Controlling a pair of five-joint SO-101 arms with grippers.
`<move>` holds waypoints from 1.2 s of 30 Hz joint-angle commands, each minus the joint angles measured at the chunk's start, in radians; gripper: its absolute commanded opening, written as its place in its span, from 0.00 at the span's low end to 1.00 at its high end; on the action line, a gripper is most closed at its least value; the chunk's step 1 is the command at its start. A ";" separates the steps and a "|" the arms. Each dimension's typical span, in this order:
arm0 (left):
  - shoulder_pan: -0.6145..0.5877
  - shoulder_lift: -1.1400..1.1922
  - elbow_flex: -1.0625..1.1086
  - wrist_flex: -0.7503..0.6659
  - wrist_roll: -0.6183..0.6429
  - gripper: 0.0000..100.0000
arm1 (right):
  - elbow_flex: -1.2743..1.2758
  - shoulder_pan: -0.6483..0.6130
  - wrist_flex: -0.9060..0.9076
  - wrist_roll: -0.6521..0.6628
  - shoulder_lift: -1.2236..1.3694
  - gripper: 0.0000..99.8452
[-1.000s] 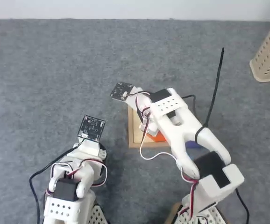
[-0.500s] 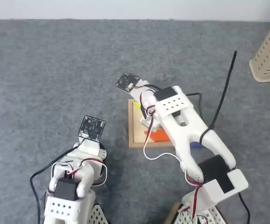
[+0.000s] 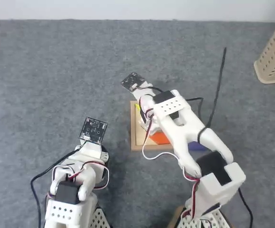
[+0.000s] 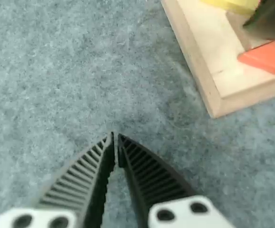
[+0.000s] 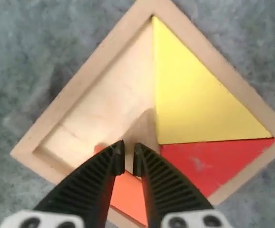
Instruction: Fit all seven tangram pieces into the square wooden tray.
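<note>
Square wooden tray holds yellow triangular piece; red triangular piece touches it; orange piece alongside, under right gripper; left gripper outside tray, near its corner.

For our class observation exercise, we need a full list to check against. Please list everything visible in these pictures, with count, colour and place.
Tray: one, pale wood, square, on the carpet in front of the right arm.
Yellow triangle: one, large, lying in the tray.
Red triangle: one, in the tray, edge to edge with the yellow one.
Orange piece: one, in the tray under the right gripper.
Purple piece: one, partly hidden under the right arm by the tray.
Basket: one, beige, perforated, at the far right edge.
Cables: several, black, on both arms.
Carpet: grey, covering the table.
Left gripper: black fingers shut, over bare carpet beside the tray.
Right gripper: black, over the tray.
</note>
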 commanded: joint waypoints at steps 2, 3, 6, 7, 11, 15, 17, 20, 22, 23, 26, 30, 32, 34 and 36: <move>-0.003 -0.020 -0.018 0.006 0.008 0.01 | -0.048 -0.071 -0.010 -0.011 0.041 0.04; -0.003 -0.020 -0.018 0.006 0.008 0.01 | -0.068 -0.081 -0.005 -0.015 0.061 0.04; -0.003 -0.020 -0.018 0.006 0.008 0.01 | -0.120 -0.105 -0.004 -0.011 0.111 0.04; -0.003 -0.020 -0.018 0.006 0.008 0.01 | -0.129 -0.108 -0.004 -0.011 0.120 0.04; -0.003 -0.020 -0.018 0.006 0.008 0.01 | -0.157 -0.120 -0.007 -0.020 0.108 0.04; -0.003 -0.020 -0.018 0.006 0.008 0.01 | -0.153 -0.113 -0.013 -0.052 0.030 0.04; -0.003 -0.020 -0.018 0.006 0.008 0.01 | -0.141 -0.101 -0.008 -0.087 -0.007 0.04; -0.003 -0.020 -0.018 0.006 0.008 0.01 | -0.075 -0.099 -0.033 -0.071 -0.051 0.04; -0.003 -0.020 -0.018 0.006 0.008 0.01 | -0.031 -0.116 -0.050 -0.043 -0.071 0.04; -0.003 -0.020 -0.018 0.006 0.008 0.01 | -0.017 -0.127 -0.054 -0.032 -0.081 0.04; -0.003 -0.020 -0.018 0.006 0.008 0.01 | -0.009 -0.134 -0.050 -0.025 -0.077 0.05; -0.003 -0.020 -0.018 0.006 0.008 0.01 | -0.014 -0.133 -0.048 -0.025 -0.038 0.16; -0.003 -0.020 -0.018 0.006 0.008 0.01 | -0.014 -0.137 -0.051 -0.023 -0.025 0.21; -0.003 -0.020 -0.018 0.006 0.008 0.01 | -0.015 -0.136 -0.056 -0.023 -0.022 0.24; -0.003 -0.020 -0.018 0.006 0.008 0.01 | -0.032 -0.130 -0.048 -0.023 -0.021 0.24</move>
